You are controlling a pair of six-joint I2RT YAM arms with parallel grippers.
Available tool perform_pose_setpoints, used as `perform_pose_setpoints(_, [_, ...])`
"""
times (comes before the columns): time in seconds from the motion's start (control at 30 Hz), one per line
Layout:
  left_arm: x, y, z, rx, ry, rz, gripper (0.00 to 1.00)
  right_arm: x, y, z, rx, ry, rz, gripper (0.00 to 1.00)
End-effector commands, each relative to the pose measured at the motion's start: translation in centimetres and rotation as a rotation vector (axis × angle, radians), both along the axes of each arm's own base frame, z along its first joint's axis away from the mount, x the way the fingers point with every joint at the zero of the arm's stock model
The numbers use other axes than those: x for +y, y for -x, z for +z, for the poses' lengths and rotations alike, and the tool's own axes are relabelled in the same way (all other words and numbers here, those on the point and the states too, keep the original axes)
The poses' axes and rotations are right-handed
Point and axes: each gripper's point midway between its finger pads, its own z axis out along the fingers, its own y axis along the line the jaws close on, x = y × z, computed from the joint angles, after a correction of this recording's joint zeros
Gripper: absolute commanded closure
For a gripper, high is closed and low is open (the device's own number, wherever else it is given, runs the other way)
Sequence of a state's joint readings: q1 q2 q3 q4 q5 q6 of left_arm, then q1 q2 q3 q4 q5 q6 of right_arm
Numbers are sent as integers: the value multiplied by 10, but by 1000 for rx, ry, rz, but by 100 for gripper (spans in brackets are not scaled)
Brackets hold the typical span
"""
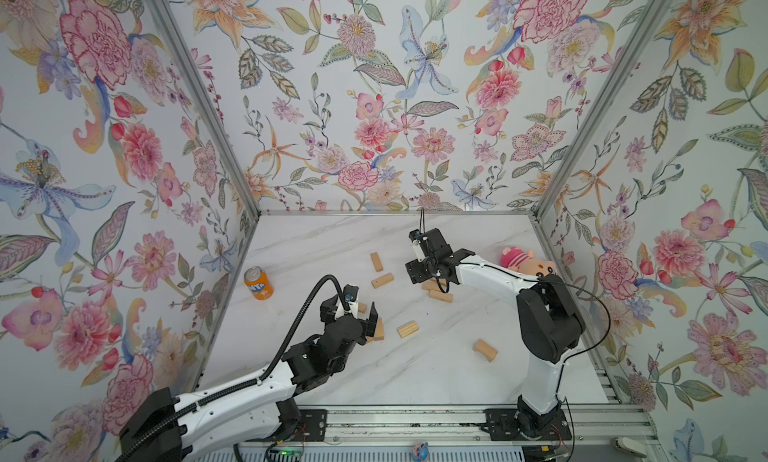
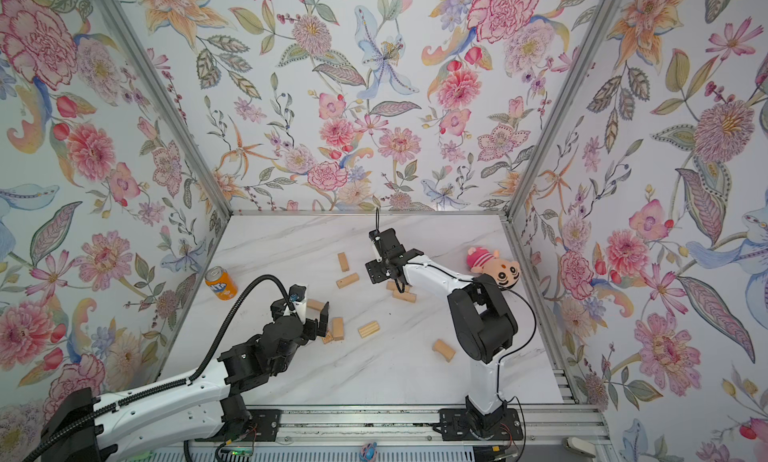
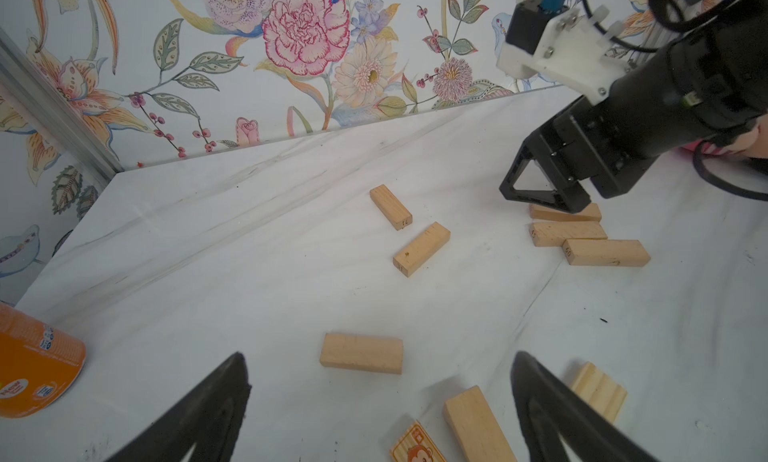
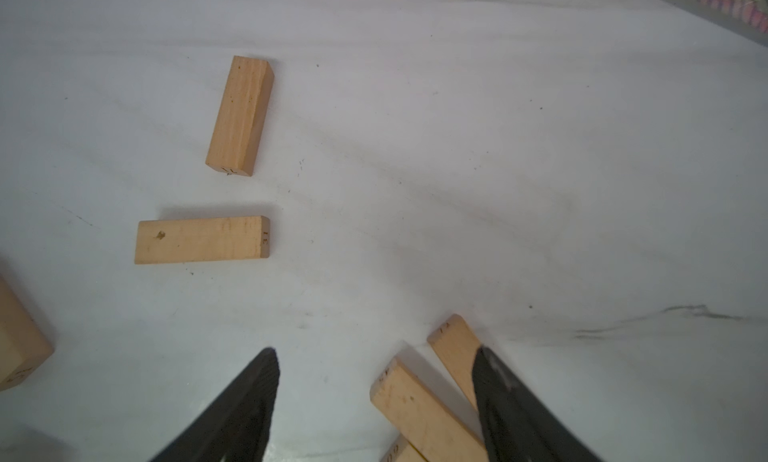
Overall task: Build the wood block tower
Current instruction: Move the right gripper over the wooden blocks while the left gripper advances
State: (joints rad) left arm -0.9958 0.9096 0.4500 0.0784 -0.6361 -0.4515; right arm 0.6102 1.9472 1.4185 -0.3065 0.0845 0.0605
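Pale, plain-grained wood blocks [image 1: 382, 280] are seen scattered flat on the marbled table [image 1: 291, 240], with the left gripper [image 3: 378, 356] and the right gripper [image 4: 374, 352] both spread apart.

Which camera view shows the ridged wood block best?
A top view: the ridged block lies whole and uncovered on the table; both top views show it so. The left wrist view is closer, but a finger of the left gripper hides part of it. The right wrist view does not show it.
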Motion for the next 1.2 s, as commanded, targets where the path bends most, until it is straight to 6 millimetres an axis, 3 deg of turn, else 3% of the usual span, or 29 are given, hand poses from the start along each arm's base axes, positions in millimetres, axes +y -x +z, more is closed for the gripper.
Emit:
perform_pose_setpoints(0.0, [7, 11, -9, 40, 4, 14, 1, 23, 0, -4, 59, -24, 40, 25])
perform_pose_setpoints(0.23, [9, 15, 2, 27, 32, 2, 1, 60, -18, -11, 120, -65, 76, 28])
perform_pose_setpoints(0.4, [5, 15, 7, 20, 52, -11, 1, 81, -26, -18, 169, -122, 89, 39])
perform_pose_setpoints(0.57, [1, 15, 7, 22, 55, -28, 1, 88, -33, -27, 200, -123, 76, 47])
perform_pose_setpoints(1.07, [0, 16, 4, 25, 47, -38, 1, 92, -40, -51, 263, -103, 36, 52])
perform_pose_setpoints(1.1, [0, 16, 4, 23, 47, -38, 1, 105, -29, -54, 271, -96, 64, 53])
perform_pose_setpoints(1.17, [0, 15, 4, 23, 46, -38, 1, 106, -28, -58, 275, -87, 64, 53])
